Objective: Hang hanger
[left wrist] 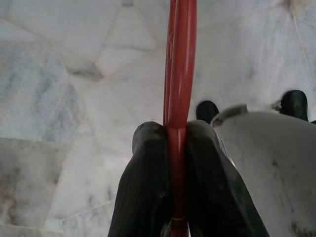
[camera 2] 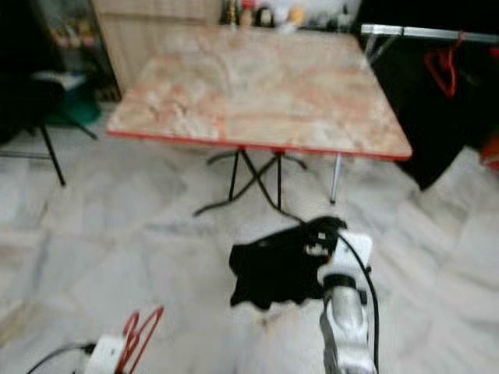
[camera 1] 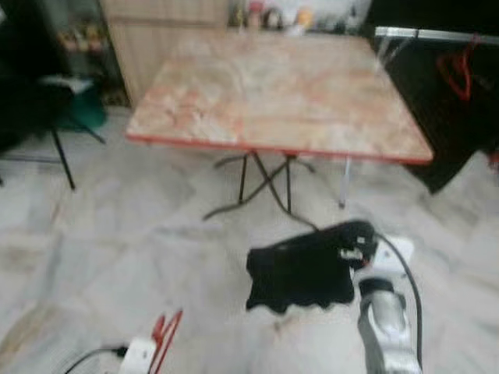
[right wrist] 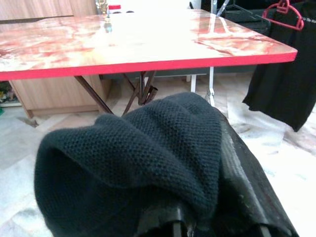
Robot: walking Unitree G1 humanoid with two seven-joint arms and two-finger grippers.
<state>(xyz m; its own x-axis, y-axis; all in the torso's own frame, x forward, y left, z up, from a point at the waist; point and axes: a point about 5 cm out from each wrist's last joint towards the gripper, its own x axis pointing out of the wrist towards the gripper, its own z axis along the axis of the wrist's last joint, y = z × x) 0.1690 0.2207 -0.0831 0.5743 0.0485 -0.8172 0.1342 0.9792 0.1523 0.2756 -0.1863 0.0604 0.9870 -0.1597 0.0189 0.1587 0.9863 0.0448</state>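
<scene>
We pinch red hanger edge-on in left gripper, low, well short of folding table. Right gripper clamps black garment. Clothes rail lies beyond table, far right; right arm nearer it.

No readable text, labels or numbers anywhere.

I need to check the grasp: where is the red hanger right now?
The red hanger is pinched in the left gripper, low on the robot's left above the marble floor.
</scene>
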